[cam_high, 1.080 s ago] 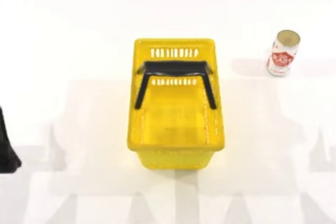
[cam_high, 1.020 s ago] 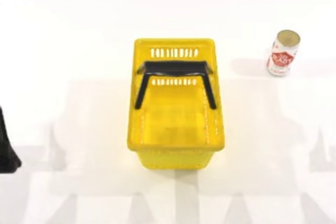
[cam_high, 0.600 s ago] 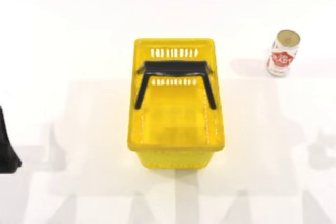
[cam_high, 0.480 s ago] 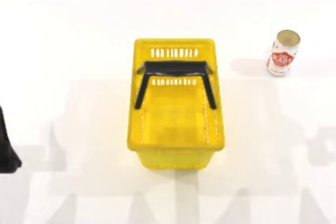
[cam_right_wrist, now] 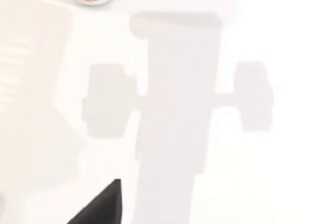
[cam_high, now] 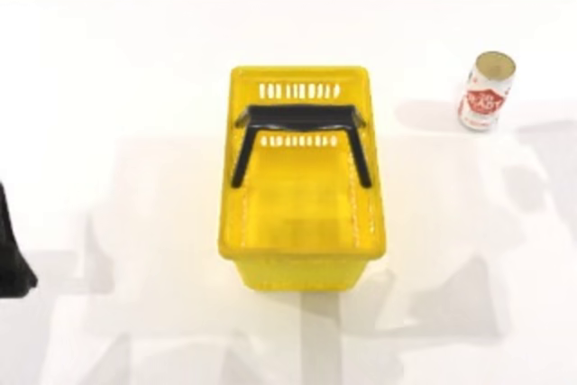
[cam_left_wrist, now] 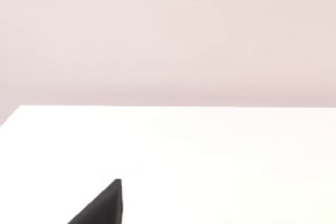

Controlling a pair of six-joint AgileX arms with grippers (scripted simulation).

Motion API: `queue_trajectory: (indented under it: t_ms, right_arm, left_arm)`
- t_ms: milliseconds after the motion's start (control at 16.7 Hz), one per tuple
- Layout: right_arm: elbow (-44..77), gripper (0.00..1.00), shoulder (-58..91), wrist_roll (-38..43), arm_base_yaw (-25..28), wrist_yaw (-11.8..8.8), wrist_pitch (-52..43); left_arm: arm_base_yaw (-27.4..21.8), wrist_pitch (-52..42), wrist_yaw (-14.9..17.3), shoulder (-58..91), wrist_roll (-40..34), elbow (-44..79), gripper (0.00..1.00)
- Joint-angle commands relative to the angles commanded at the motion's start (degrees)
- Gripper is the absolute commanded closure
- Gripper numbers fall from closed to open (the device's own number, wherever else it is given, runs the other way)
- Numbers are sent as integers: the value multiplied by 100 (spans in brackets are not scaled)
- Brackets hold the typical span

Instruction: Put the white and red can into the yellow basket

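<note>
You're looking at an untouched job — the can (cam_high: 487,90) is standing on the table (cam_high: 135,87), well apart from the basket (cam_high: 302,250); a fingertip of each gripper is showing.

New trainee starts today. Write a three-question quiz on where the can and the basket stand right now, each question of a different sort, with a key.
1. True or false: the white and red can already lies inside the yellow basket.
2. Multiple choice: in the top view, the can stands
A. left of the basket
B. right of the basket, toward the far edge
C. on the basket's black handle
3. Fill in: the can stands ____ on the table, its gold top facing up.

Key
1. False. It stands on the table, apart from the basket, with no gripper on it.
2. B
3. upright
</note>
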Motion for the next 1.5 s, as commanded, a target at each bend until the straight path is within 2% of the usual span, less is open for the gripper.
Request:
queue_trajectory:
  t_ms: [480, 840, 1080, 1500]
  right_arm:
    - [4821, 0, 4702, -1167, 421, -167, -2398]
    - [7506, 0, 7292, -1894, 776, -348, -3431]
    - [8245, 0, 8026, -2115, 895, -415, -3665]
    - [8161, 0, 8055, -2132, 893, -419, -3562]
  left_arm:
    - [0, 0, 0, 0, 0, 0, 0]
    - [0, 0, 0, 0, 0, 0, 0]
    - [0, 0, 0, 0, 0, 0, 0]
    - [0, 0, 0, 0, 0, 0, 0]
